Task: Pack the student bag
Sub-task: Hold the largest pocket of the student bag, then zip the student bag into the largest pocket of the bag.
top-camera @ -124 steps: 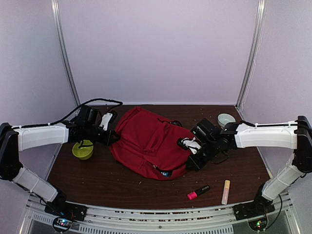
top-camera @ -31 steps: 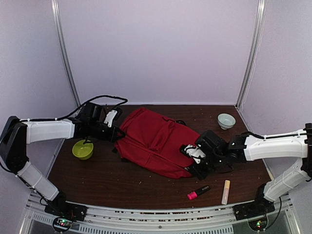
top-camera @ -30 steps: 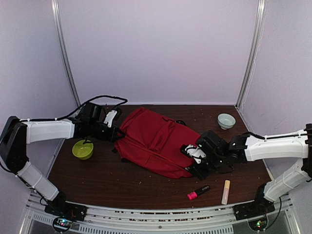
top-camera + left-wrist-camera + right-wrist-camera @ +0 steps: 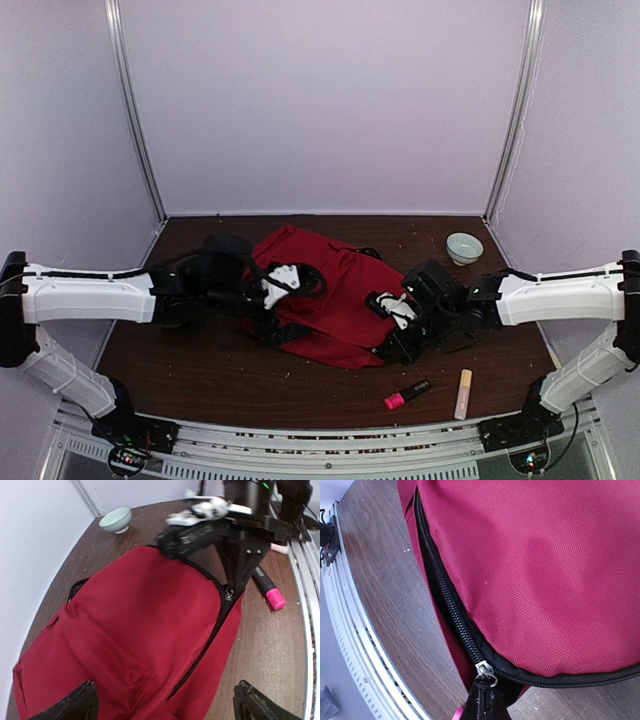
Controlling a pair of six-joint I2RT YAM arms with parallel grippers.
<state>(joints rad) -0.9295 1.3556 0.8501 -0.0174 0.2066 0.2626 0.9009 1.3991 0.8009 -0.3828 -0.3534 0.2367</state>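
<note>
the bench (image 4: 200, 370) is dark brown wood with little pale crumbs on it. three plain walls stand around it, a back wall (image 4: 320, 100), a left wall (image 4: 50, 120) and a right wall (image 4: 590, 120), all pale purple-white. thin silver poles (image 4: 133, 110) run up the back corners. a grey metal rail (image 4: 330, 452) lines the near edge. the light is soft and even.

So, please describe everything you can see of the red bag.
The student bag is soft red woven fabric, slumped flat on the brown table. A black zipper runs along its edge. The right end effector pinches the zipper pull at the near corner; the left end effector hangs open over it.
</note>
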